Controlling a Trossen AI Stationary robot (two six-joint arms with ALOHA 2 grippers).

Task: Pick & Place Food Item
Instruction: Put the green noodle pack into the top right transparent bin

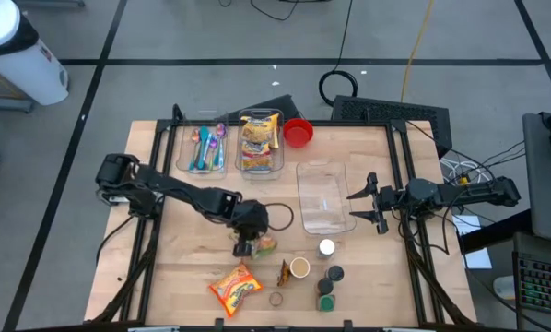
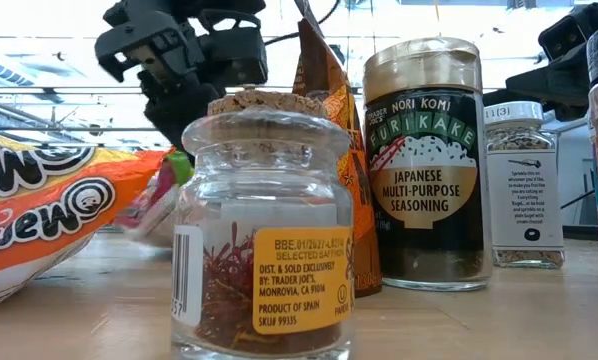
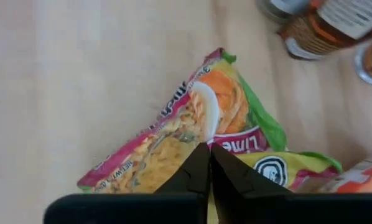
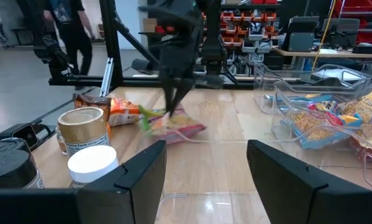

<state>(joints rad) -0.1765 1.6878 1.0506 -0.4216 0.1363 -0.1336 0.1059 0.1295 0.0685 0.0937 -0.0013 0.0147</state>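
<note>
A noodle packet [image 3: 192, 118], pink, green and yellow, lies at the table's middle near the front and also shows in the high view [image 1: 265, 245]. My left gripper [image 3: 209, 148] stands over it, pointing down, shut on it; it shows in the high view [image 1: 246, 238] and in the right wrist view [image 4: 173, 102]. My right gripper [image 1: 354, 207] is open and empty at the right side of an empty clear container [image 1: 322, 198], its fingers [image 4: 142, 180] level above the table. My left gripper pinches the packet's wrapper near the middle of its upper face [image 3: 198, 134] between its two fingertips, which nearly meet. The fingers come from above, pointing down. The packet [image 4: 173, 127] sits tilted below the fingers; whether it is clear of the table I cannot tell.
An orange packet [image 1: 234, 286] and several spice jars [image 1: 326, 277] stand near the front edge. At the back are a bin of noodle packets [image 1: 260, 143], a bin of pink and blue items [image 1: 206, 148] and a red cup [image 1: 298, 132]. A person [image 4: 68, 31] stands beyond the table.
</note>
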